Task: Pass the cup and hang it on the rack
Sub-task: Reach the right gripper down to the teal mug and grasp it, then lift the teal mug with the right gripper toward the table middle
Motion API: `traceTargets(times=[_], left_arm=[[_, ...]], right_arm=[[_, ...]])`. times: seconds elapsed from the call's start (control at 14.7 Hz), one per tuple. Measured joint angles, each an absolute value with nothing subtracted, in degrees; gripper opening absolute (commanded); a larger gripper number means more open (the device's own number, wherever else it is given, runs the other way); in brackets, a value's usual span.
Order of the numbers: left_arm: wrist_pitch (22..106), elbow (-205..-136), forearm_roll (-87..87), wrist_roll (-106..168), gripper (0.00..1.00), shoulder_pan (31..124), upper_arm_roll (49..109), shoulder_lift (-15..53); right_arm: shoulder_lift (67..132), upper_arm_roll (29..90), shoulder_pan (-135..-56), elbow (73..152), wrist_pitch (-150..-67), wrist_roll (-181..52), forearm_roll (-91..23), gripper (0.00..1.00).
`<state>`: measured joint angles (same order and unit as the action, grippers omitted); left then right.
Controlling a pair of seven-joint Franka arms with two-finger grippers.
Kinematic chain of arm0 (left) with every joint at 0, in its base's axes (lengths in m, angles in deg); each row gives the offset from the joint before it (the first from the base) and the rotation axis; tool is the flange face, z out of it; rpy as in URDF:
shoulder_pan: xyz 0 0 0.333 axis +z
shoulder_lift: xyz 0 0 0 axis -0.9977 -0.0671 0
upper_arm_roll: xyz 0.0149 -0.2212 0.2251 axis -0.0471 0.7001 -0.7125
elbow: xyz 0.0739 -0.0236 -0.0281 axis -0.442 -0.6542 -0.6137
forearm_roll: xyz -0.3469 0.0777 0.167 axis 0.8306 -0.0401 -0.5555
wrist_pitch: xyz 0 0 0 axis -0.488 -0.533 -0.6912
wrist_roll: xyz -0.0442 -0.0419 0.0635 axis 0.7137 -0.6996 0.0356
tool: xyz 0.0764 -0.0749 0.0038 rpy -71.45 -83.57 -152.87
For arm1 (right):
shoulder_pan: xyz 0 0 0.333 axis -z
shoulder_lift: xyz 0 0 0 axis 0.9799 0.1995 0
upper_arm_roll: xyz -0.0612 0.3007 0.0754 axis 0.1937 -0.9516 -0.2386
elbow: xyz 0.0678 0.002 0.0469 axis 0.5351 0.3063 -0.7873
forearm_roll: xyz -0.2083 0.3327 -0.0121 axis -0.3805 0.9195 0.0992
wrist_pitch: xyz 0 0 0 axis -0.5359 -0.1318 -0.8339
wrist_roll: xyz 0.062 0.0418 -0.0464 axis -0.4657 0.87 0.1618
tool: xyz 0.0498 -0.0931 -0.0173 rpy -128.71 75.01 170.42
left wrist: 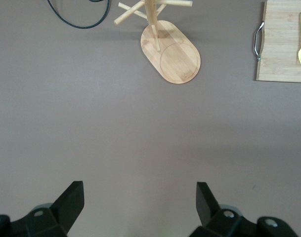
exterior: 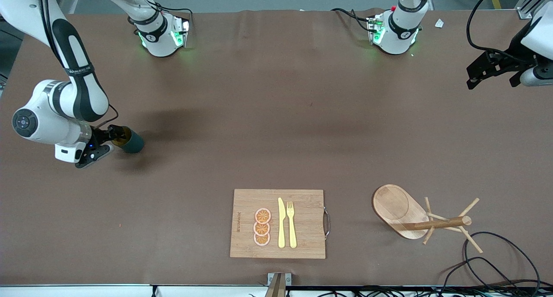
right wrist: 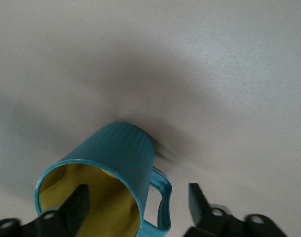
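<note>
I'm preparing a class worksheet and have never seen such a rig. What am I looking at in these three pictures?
Two robot arms stand at a brown table. The wide picture is from a camera facing them; the others from each arm's wrist. On the table: a cutting board with knife, fork and orange slices, and a bamboo rack. The right pincer, open, has one finger inside the teal cup, one outside its handle; not clamped. The left pincer waits open at its end of the table.

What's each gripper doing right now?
Left gripper: open, empty, waiting over bare table.
Right gripper: open, fingers straddling the teal cup's rim.
</note>
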<state>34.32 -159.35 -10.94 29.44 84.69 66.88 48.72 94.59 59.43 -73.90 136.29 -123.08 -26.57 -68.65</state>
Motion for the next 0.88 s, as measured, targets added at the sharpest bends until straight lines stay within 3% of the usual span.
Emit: traceTargets(times=[0.27,0.88], left_arm=[[34.3,-158.0,-10.9,29.4,1.0,84.7,66.9,48.7],[34.3,-157.9,-10.9,29.4,1.0,84.7,66.8,48.7]], right_arm=[[94.6,59.4,-73.9,136.7,-123.2,-24.7,-68.6,0.03],[94.5,58.9,-75.4,136.0,-121.1,-25.3,-68.3,0.0]])
